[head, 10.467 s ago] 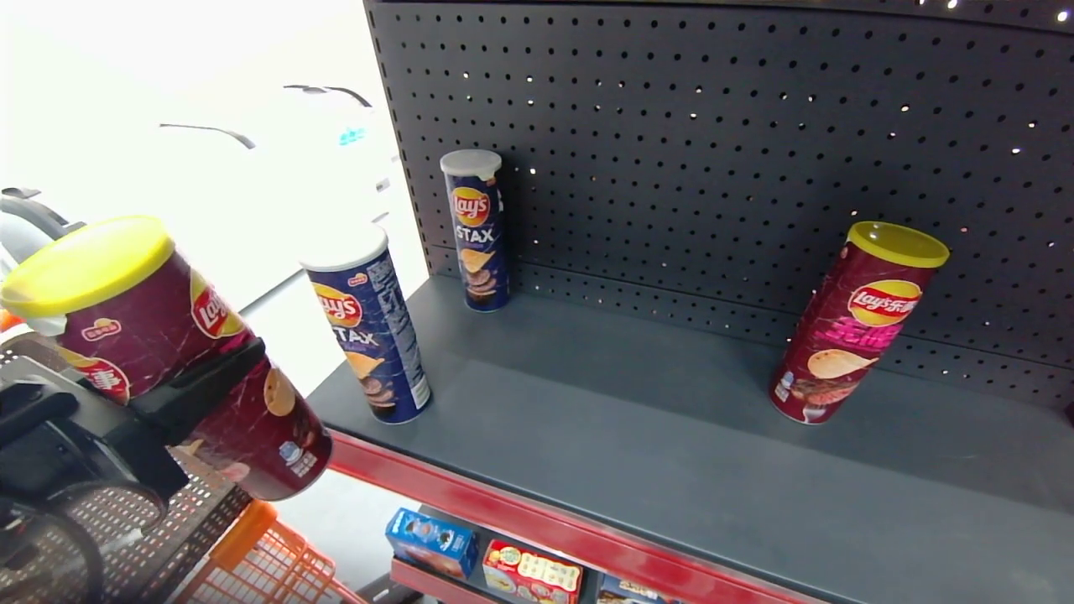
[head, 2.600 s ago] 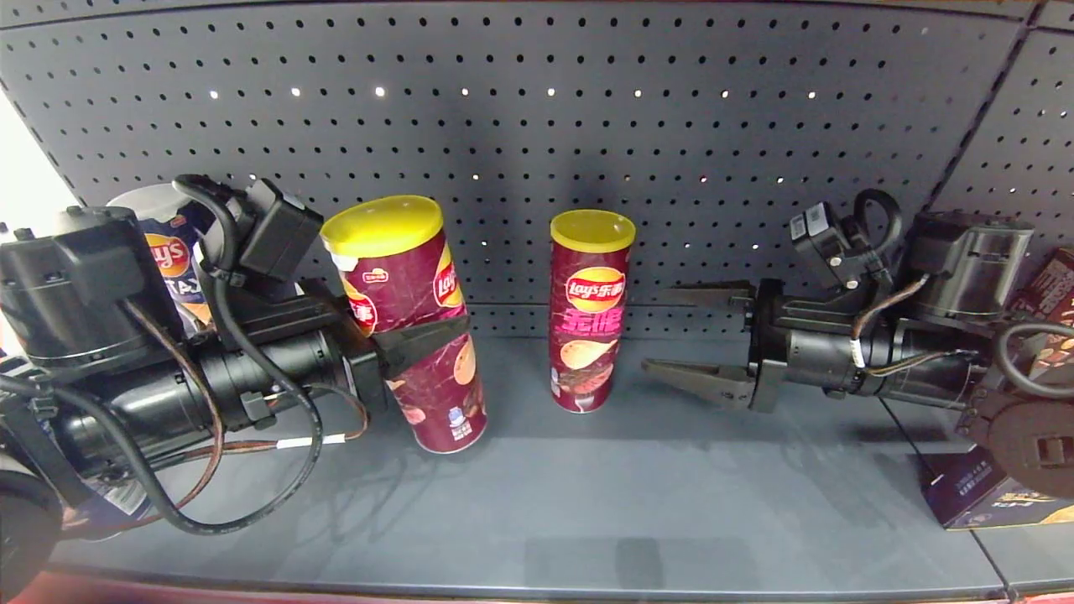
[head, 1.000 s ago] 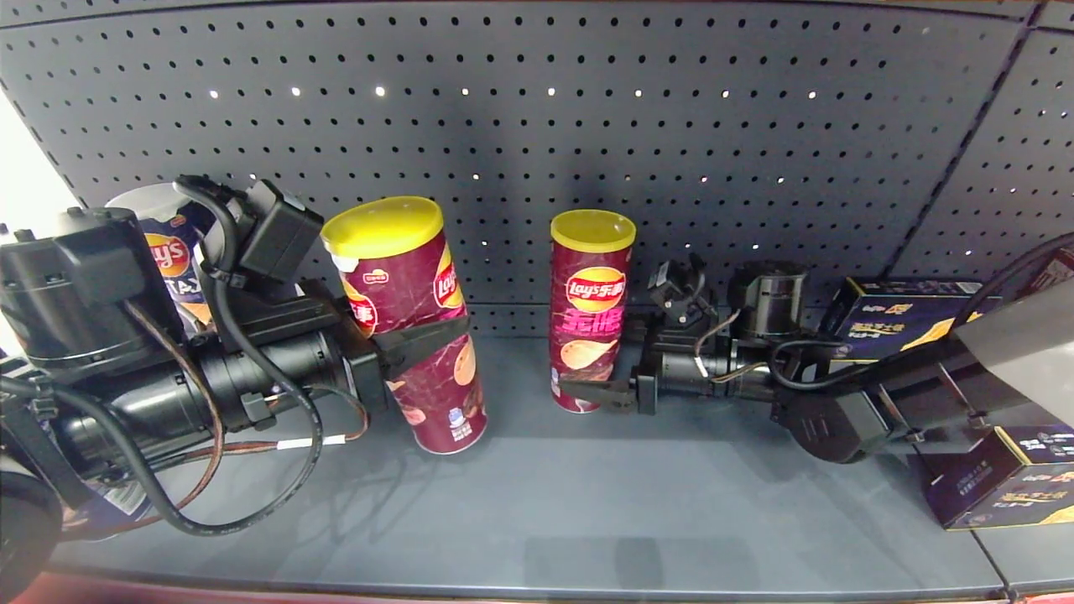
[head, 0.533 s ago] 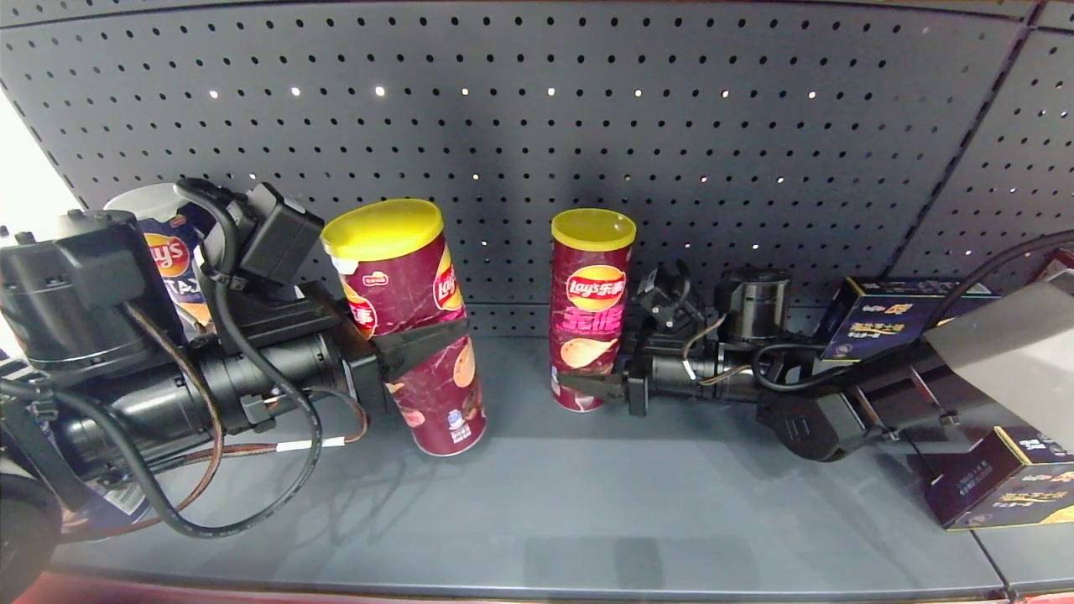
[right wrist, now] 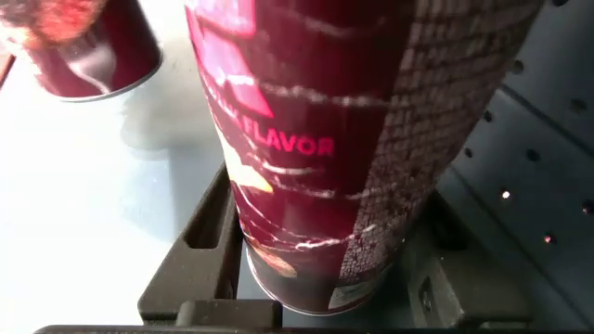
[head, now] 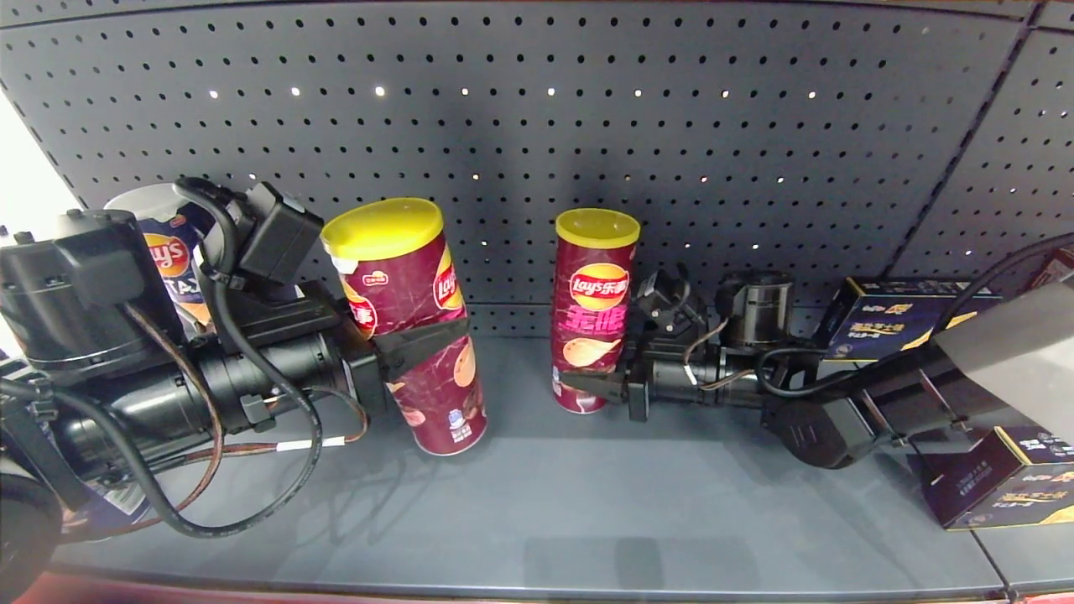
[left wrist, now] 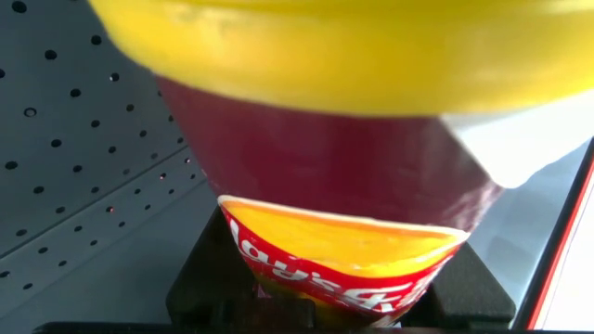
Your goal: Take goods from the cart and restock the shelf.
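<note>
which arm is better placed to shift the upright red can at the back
Right. The right gripper has its jaws closed around the upright red can, while the left gripper is busy holding the tilted red can.

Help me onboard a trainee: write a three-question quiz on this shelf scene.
1. True or false: the left can, in the left gripper, stands upright.
2. The right gripper is closed around: A a box, B the middle can, C nothing.
3. How many cans are gripped?
Key: 1 false, it tilts; 2 B; 3 two.
</note>
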Robot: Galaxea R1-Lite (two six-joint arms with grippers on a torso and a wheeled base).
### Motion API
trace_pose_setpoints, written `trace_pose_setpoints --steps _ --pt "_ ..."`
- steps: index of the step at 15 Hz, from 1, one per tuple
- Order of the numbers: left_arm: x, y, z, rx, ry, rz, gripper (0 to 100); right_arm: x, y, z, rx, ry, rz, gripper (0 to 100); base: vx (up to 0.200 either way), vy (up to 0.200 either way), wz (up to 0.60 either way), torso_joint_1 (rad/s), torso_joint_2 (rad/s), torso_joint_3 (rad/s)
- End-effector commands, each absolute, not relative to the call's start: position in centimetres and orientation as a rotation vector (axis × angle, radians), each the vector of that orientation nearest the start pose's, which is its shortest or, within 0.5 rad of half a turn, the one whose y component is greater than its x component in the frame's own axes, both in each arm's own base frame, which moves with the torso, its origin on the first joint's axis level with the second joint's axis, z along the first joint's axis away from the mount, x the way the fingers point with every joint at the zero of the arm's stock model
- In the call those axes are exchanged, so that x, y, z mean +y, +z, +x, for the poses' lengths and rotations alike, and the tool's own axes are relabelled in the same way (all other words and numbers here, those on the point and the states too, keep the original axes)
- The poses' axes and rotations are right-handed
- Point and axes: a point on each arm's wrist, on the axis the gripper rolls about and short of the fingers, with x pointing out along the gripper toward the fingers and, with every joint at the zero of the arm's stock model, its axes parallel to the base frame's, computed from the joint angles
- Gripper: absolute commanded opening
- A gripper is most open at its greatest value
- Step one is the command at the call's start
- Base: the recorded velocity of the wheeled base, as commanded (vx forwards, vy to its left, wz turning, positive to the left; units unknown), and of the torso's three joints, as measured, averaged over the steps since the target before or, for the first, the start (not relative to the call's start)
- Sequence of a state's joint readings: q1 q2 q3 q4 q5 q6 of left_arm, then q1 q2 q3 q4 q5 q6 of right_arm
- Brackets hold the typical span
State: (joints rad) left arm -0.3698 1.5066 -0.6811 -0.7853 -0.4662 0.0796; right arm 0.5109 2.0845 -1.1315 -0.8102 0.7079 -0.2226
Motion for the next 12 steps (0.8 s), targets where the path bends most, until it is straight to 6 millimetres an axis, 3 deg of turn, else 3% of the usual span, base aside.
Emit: trace_pose_setpoints --steps 1,6,12 --pt "-10.1 21.8 23.4 0.006 -0.837 0.073 0 20.8 16.4 33.3 -0.019 1.232 -0.184 0 0.0 0.0 0.0 0.0 0.0 0.0" --pt "-10.1 21.8 23.3 0.005 -0.837 0.075 0 19.7 17.6 28.6 -0.038 1.25 -0.188 0 0.0 0.0 0.0 0.0 0.0 0.0" --pt "-10.2 21.8 23.3 0.005 -0.842 0.075 0 19.7 15.6 24.4 -0.031 1.308 -0.188 0 0.0 0.0 0.0 0.0 0.0 0.0"
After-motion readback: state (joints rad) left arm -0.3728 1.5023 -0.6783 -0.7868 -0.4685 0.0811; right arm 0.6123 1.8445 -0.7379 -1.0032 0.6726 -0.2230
